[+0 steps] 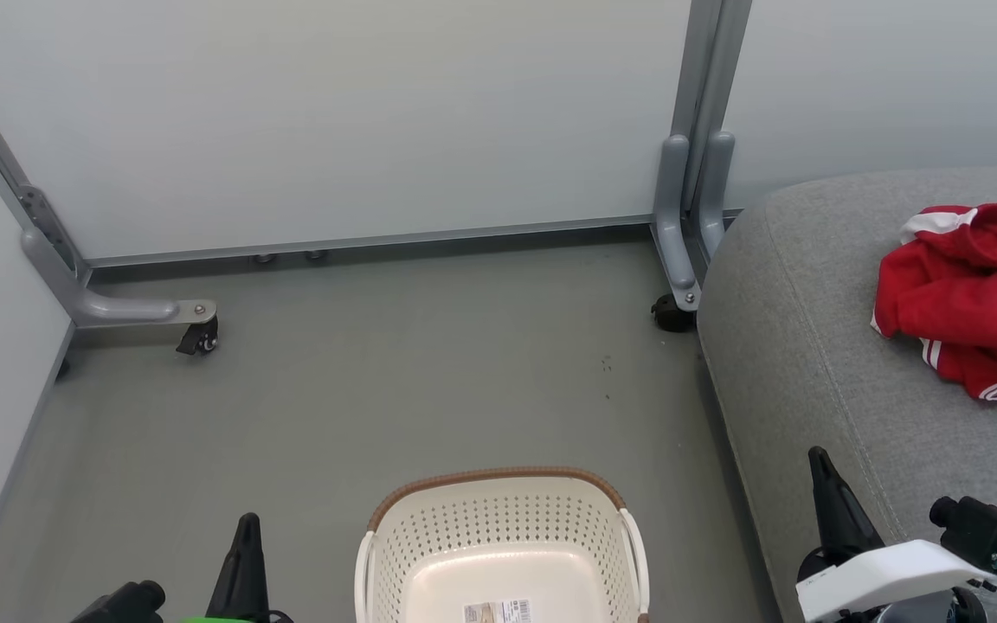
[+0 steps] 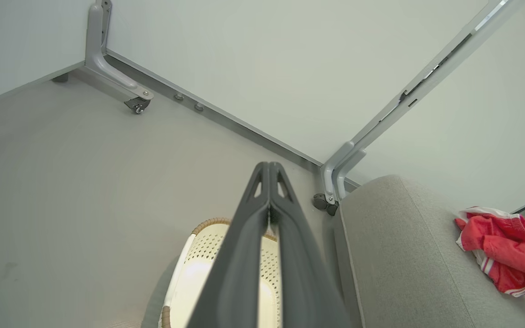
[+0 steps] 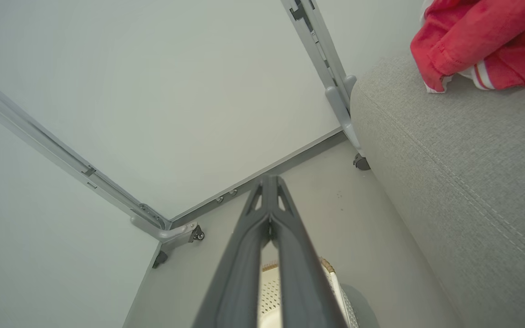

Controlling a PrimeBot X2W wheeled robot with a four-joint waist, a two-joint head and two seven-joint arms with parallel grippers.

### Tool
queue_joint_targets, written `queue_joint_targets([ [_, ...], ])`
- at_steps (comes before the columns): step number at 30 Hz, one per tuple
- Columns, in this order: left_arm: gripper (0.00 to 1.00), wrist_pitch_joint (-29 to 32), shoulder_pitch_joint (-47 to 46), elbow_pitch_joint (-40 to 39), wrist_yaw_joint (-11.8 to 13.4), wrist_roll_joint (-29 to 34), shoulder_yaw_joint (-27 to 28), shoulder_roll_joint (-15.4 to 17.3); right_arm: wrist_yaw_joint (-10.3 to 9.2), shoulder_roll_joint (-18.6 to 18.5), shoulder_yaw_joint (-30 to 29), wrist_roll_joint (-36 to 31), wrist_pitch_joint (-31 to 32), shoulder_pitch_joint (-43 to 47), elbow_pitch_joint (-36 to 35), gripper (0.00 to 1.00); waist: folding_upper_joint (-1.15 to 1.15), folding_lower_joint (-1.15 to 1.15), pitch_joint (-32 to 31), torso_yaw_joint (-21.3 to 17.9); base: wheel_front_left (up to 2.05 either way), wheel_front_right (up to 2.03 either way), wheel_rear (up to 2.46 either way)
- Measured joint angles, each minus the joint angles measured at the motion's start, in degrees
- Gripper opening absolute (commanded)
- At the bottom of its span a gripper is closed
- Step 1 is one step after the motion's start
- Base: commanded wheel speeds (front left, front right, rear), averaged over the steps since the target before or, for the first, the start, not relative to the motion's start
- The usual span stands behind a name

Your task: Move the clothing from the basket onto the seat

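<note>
Looks close to finished. Over on the grey seat (image 1: 810,363), toward its right side: a crumpled heap of red clothing (image 1: 966,294) with white panels and striped trim, well back from the cushion's front edge. Down on the floor (image 1: 377,389), near the seat's corner: the cream laundry basket (image 1: 498,478) with its brown woven rim, upright. Inside, as far as visible, nothing but perforated walls, a smooth bare bottom and a barcode sticker (image 1: 498,612). Nearest part cut off by the lower edge of the head view, so no ruling out a last garment there.

Left end effector (image 1: 247,529) low at the left, near the basket, fingers pressed together and holding nothing. Right end effector (image 1: 819,467) low at the right, near the seat's front edge, fingers likewise pressed together and bare.

Judging by all that: transfer probably done, with at most a check of the basket's hidden near end left, and no cloth in either grasp to set down.
</note>
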Motion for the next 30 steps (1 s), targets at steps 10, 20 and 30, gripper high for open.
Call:
queue_joint_targets([
  [10, 0.00, 1.8, -1.8, 0.3, -0.6, -8.1, 1.1, 0.4, 0.00, -0.1, -0.8, 8.5, 1.8, -1.8, 0.6, 0.00, 0.00, 0.00, 0.5, 0.0, 0.00, 0.00, 0.00],
  [20, 0.00, 3.6, -3.6, 0.5, -1.2, -15.5, 2.4, 0.5, -0.01, -0.1, -1.8, 16.2, 3.7, -3.0, 1.2, 0.00, 0.00, 0.00, 0.9, 0.0, 0.00, 0.00, 0.00],
  [30, 0.00, 5.2, -5.0, 0.9, -1.9, -22.1, 3.7, 0.5, -0.01, -0.1, -2.6, 23.0, 5.4, -4.1, 1.7, 0.00, 0.00, 0.00, 1.4, 0.0, 0.00, 0.00, 0.00],
])
